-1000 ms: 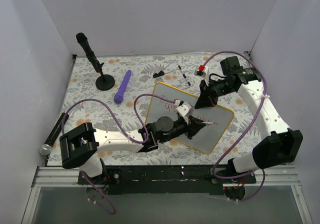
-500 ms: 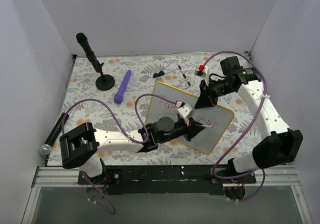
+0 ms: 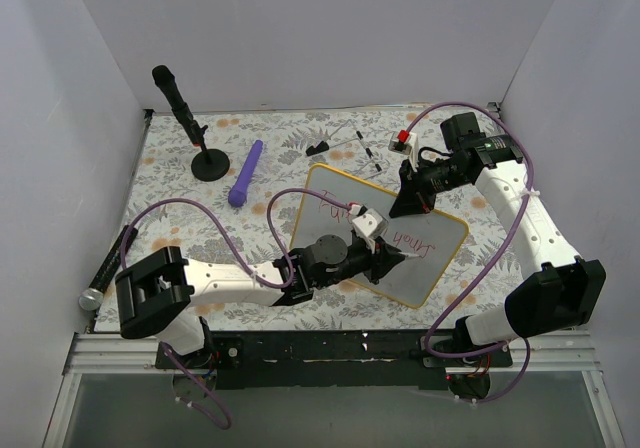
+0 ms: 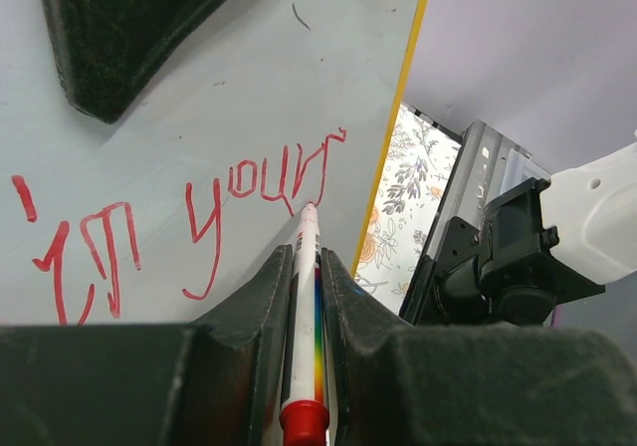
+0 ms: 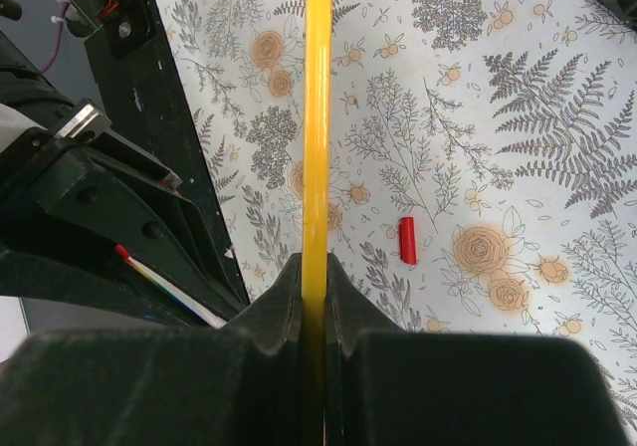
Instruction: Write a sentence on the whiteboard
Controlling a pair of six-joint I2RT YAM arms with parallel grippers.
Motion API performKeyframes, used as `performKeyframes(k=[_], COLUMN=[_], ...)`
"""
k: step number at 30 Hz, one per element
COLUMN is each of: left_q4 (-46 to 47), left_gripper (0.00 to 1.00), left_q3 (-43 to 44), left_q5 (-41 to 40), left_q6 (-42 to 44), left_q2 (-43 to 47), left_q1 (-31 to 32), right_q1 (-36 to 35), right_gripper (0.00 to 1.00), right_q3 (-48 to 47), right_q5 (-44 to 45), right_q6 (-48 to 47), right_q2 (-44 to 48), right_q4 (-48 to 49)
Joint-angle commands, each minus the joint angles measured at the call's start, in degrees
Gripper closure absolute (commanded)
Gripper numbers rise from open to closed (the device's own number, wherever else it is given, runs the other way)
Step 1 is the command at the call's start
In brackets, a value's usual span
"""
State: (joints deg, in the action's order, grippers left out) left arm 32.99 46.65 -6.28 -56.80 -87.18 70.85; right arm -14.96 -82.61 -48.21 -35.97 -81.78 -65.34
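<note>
Now your left gripper [image 4: 307, 255] clamps marker [image 4: 302, 307], tip touching sentence [image 4: 249, 183] mid-frame; your right gripper [image 5: 316, 267] pinches whiteboard [image 5: 317, 117] yellow rim, centre frame.

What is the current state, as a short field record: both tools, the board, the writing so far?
left tool: shut on the marker, whose tip is at the end of the last red stroke
right tool: shut on the yellow rim of the whiteboard
board placement: between the two arms, turned at an angle to the table edges
sentence: the left wrist view reads "in your"; the words ahead of it are out of frame there
red cap: loose on the floral cloth, apart from the board
</note>
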Motion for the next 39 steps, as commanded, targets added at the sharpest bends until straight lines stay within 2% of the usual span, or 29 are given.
performKeyframes(k=[1, 9, 20, 39], left_q4=[-0.21, 4.88, 4.89, 0.84], left_gripper=[1.00, 1.00, 1.00, 1.00], left_q3=[-0.25, -1.57, 2.74, 5.73], left_q5=[-2.16, 6.10, 5.05, 3.38], left_q6=[0.98, 1.34, 1.95, 2.39], left_q2=[3.15, 4.56, -0.18, -2.82], left_q1=[-0.27, -0.27, -0.27, -0.27], right_q1=[0.28, 0.20, 0.20, 0.28], right_gripper=[0.99, 0.99, 0.99, 0.99], right_q3=[-0.80, -0.71, -0.62, -0.62], right_q5=[-5.67, -5.67, -5.58, -5.76], right_q6=[-0.33, -0.33, -0.33, -0.42], right_q2=[2.76, 2.68, 2.68, 2.94], right_q4=[2.15, 2.15, 2.24, 2.15])
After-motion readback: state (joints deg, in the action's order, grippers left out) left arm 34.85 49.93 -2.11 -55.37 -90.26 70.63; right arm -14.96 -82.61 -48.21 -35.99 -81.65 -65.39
